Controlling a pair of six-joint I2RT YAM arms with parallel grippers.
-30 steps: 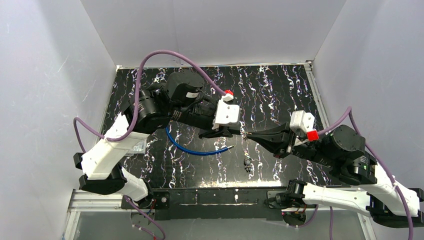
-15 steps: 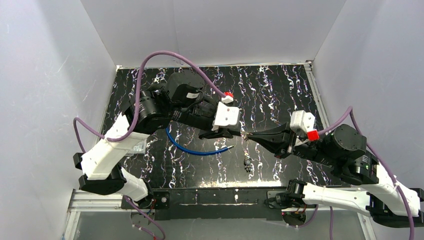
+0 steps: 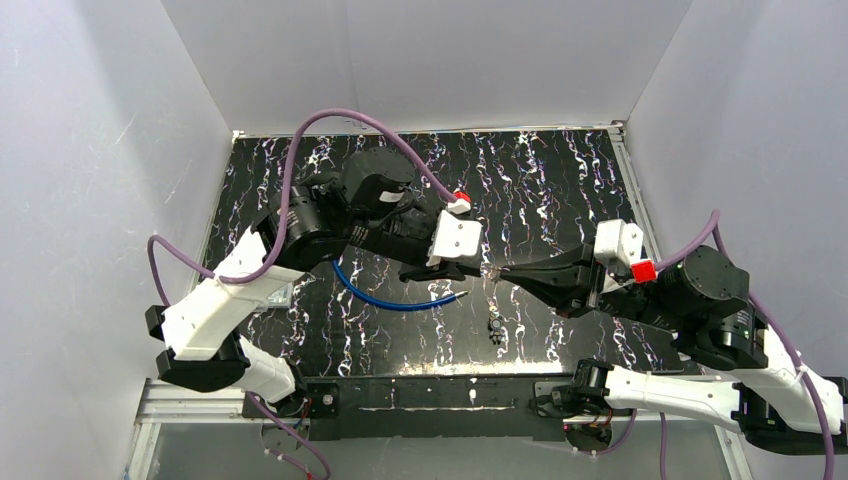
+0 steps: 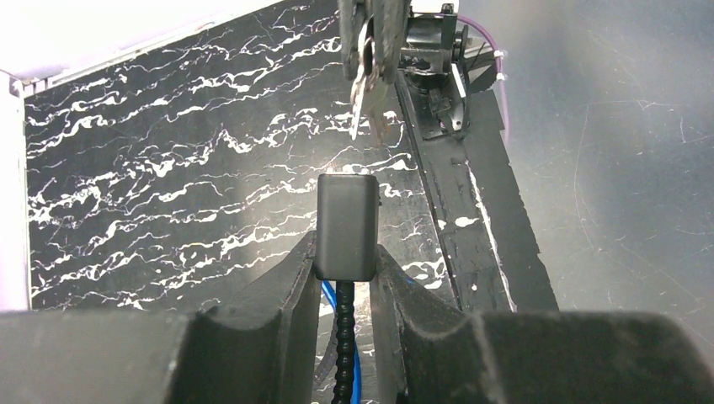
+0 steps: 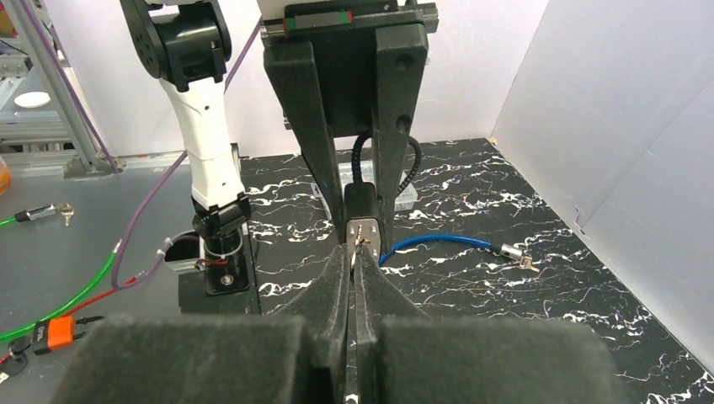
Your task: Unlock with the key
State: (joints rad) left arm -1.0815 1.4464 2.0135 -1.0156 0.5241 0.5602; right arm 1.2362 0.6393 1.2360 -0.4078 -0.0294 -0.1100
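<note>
Overhead, the meeting point of the two arms is hard to read: the left end effector (image 3: 455, 268) and the right end effector (image 3: 503, 272) are pointing tip to tip above the middle of the counter (image 3: 540, 180), and the small parts between them are blurring into dark shapes. The wrist views are showing more. The left end effector's fingers (image 4: 286, 286) are clamping the black lock (image 4: 347, 225) by its sides, its end face turned toward the other arm. A black ridged cable is running out of the lock's back, and a separate blue cable is curving across the counter. The right end effector is pressed together on the key (image 4: 364, 80), most of the key's head buried between the pads. In the left wrist view a strip of counter is showing between key tip and lock face, so the two are looking just apart; from the right wrist they are overlapping and contact cannot be told.

White walls (image 3: 430, 60) are closing in three sides, and a black rail (image 3: 430, 392) is running along the near edge. A small dark item (image 3: 495, 326), too small to identify, is lying on the counter near the end effectors, on their near side.
</note>
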